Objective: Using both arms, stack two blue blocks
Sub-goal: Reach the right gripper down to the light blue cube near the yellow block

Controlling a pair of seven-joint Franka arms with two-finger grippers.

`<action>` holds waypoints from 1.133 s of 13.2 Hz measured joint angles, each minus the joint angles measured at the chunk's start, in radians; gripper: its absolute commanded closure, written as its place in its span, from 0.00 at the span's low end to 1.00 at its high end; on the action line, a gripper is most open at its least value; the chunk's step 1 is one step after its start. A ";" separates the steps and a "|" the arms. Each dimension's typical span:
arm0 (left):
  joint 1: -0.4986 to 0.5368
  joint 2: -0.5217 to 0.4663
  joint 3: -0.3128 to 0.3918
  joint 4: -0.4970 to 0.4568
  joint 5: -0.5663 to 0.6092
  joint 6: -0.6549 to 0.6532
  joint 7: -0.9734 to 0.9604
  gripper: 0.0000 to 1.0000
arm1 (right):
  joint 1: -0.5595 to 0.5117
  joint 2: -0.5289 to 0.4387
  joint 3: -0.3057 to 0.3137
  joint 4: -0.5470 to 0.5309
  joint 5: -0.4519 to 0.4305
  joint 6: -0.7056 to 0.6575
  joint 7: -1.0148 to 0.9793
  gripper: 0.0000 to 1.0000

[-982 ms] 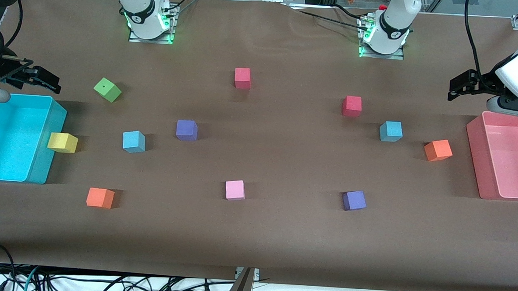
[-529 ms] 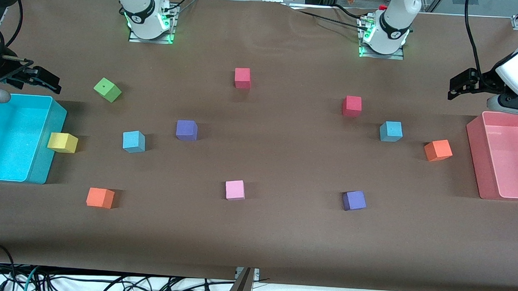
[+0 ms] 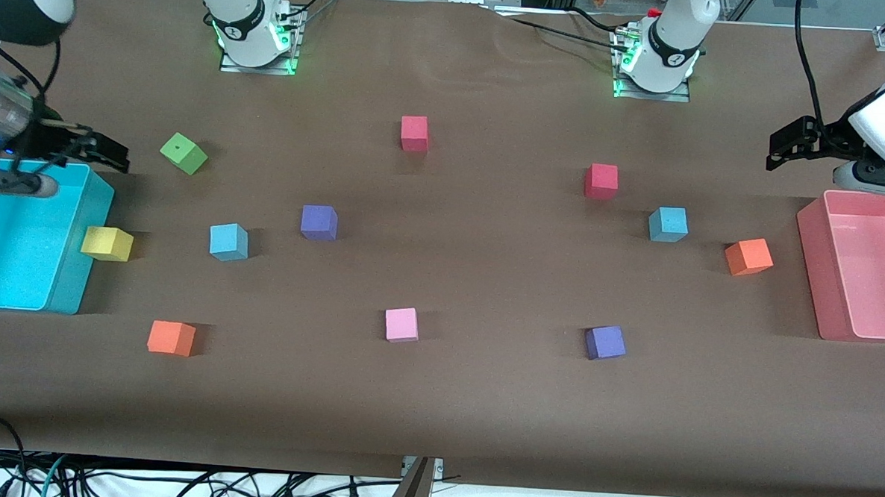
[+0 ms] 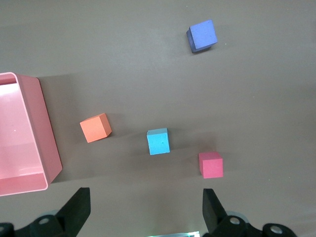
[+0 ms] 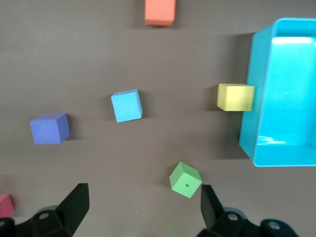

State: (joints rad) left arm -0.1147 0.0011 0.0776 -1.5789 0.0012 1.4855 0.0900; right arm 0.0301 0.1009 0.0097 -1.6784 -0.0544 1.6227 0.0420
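Two blue blocks lie well apart on the table, nothing stacked. Right hand, fingers spread and empty, hangs over the cyan bin's rim. One blue block sits beside the yellow cube. The other blue block sits near the orange cube. Left hand, spread and empty, hangs near the pink bin. Both pickups remain.

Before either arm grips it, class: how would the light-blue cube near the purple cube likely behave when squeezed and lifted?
The light-blue cube looks matte, so it probably won't slip between fingers. Its flat faces and square shape suggest it sits steady and won't roll if nudged. It looks like foam, so it is likely light and may give slightly under a squeeze.
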 measured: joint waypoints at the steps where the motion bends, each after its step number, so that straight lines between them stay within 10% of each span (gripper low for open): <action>1: 0.000 0.000 0.000 0.000 -0.001 0.000 0.000 0.00 | 0.017 0.029 0.001 -0.001 0.000 0.000 0.000 0.00; 8: 0.000 -0.003 0.000 0.000 -0.001 0.000 0.000 0.00 | 0.054 0.198 0.000 -0.019 0.000 0.096 0.000 0.00; 15: 0.000 -0.007 -0.001 0.000 -0.002 -0.001 0.000 0.00 | 0.055 0.223 0.003 -0.309 0.000 0.571 -0.021 0.00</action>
State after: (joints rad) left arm -0.1148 -0.0056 0.0767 -1.5786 -0.0003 1.4846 0.0901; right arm 0.0851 0.3237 0.0129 -1.9874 -0.0544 2.1937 0.0215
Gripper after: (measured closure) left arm 0.000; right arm 0.000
